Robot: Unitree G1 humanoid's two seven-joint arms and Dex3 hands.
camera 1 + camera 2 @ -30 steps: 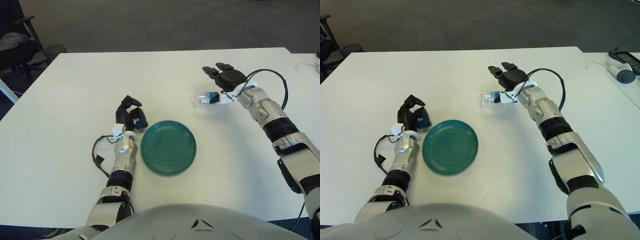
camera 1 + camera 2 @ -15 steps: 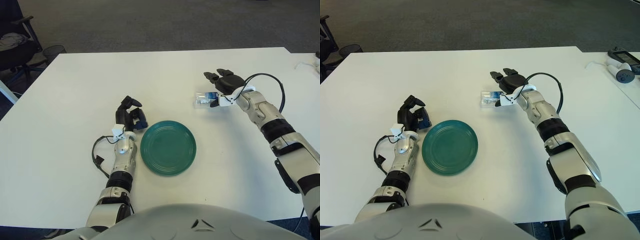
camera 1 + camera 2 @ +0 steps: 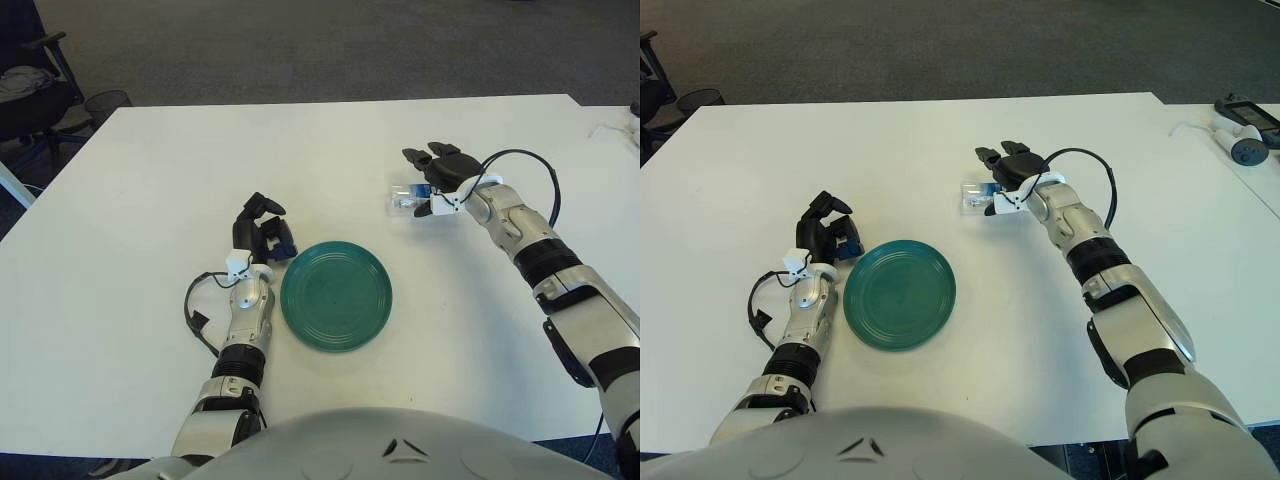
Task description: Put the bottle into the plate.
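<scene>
Reaching over the bottle (image 3: 407,198), the right hand (image 3: 436,176) has its fingers spread, not gripping it. The bottle lies on the table (image 3: 150,180), apart from the plate (image 3: 336,295). The left hand (image 3: 260,232) shows beside the plate's left rim, curled.

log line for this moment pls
phase: reach/grasp | right hand: fingers over bottle, grasp not confirmed | bottle: lying on table | plate: empty | left hand: beside plate's left
</scene>
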